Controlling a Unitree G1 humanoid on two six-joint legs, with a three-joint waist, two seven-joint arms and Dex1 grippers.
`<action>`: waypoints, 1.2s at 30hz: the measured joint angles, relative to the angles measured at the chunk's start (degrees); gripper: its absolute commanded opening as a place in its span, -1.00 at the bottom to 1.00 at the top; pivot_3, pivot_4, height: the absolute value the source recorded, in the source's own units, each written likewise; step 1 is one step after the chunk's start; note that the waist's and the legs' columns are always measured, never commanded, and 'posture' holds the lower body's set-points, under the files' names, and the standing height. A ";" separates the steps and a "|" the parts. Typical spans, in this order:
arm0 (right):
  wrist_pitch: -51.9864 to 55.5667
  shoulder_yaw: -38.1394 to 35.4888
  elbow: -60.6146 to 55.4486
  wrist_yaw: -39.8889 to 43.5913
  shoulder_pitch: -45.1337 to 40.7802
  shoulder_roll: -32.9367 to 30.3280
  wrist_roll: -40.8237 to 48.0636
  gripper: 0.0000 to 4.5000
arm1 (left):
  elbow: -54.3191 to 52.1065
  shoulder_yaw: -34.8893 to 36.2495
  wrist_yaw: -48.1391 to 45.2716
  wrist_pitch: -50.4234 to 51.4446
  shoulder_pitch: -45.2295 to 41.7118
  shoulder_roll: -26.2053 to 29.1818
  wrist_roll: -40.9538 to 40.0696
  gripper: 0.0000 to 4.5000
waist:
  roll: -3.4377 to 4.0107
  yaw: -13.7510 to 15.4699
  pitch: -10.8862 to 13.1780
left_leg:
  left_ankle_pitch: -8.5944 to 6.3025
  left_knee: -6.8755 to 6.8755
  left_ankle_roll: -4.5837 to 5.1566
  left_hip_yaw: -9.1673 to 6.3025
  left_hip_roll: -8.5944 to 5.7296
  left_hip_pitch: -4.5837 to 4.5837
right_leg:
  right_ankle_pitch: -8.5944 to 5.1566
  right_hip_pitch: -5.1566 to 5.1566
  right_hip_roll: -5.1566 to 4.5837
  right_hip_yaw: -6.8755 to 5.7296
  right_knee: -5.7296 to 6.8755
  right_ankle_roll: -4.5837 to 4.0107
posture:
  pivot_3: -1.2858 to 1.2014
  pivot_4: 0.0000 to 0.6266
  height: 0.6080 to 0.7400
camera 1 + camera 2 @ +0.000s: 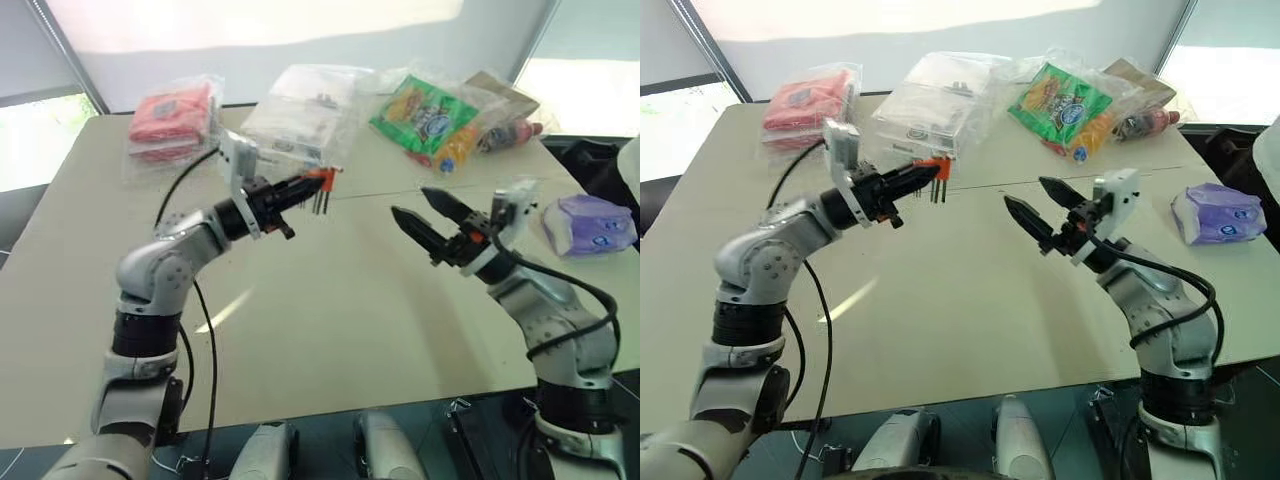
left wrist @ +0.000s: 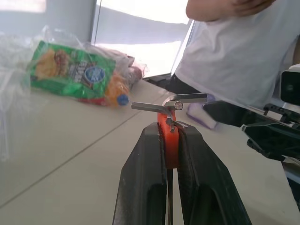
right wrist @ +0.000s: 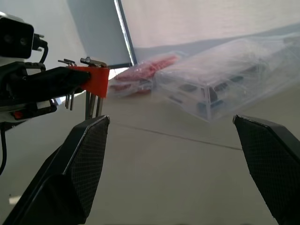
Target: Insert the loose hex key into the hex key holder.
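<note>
Overhead, in the left eye view, a pale table point(image 1: 330, 300) carries packets along its far edge, and two robot arms reach over its bare middle. The left gripper point(image 1: 300, 187) is clamped on the hex key holder point(image 1: 322, 180), a small red-orange block held above the table with short dark keys hanging down from it. The right gripper point(image 1: 422, 205) hovers well apart to the right, its two black fingers spread wide and empty. Turning to the right eye view, the same layout shows a clear plastic box point(image 1: 930, 110) just behind the holder and a purple packet point(image 1: 1220, 215) near the table's right edge. Next, the left wrist view looks along the closed fingers point(image 2: 140, 187) pinching the orange block, with silver key ends crossing at its top; a person in a white shirt point(image 2: 243, 51) stands beyond the table. Lastly, the right wrist view shows the wide-open fingers point(image 3: 79, 173) with the holder held up off to the upper left. Whether the loose hex key already sits among the held keys cannot be told. Such a key is likely light, stiff and slippery, best pinched on its long leg. The middle of the table offers free room; the far edge is crowded.
</note>
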 measured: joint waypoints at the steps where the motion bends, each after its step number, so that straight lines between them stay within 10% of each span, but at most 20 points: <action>1: -0.51 -0.18 -0.02 0.06 1.00 -0.22 -0.62 0.95 | 1.68 -1.00 -0.12 -0.52 0.00 -1.71 0.84 -1.00 | 0.01 0.01 0.00 | 0.00 0.00 0.00 0.00 0.00 0.03 | 0.00 0.03 0.00 0.00 0.01 0.00 | 0.03 -0.52 1.00; 16: -4.70 -0.54 -5.29 -6.10 11.04 2.44 -4.89 0.95 | 22.35 -4.79 2.33 -7.49 2.50 -17.61 9.95 -1.00 | -0.01 0.12 0.00 | 0.03 0.00 -0.05 0.01 0.00 0.05 | 0.00 0.06 0.01 0.02 -0.03 0.00 | 0.03 -0.52 1.00; 25: -5.30 0.98 -5.75 -7.03 11.20 3.31 -6.67 1.00 | 22.99 -4.44 1.93 -7.91 4.39 -16.71 11.43 0.96 | 0.00 0.11 0.00 | 0.03 0.01 -0.06 0.01 0.00 0.06 | 0.00 0.06 0.00 0.02 -0.04 0.00 | 0.03 -0.52 1.00; 36: -5.51 2.02 -2.39 -0.73 7.47 -3.56 -8.23 1.00 | 18.72 -7.45 -2.38 -17.74 5.98 -5.41 21.42 0.98 | 0.01 0.19 0.00 | 0.04 0.01 -0.07 0.01 -0.02 0.07 | 0.00 0.09 0.00 0.01 -0.06 0.00 | 0.03 -0.52 1.00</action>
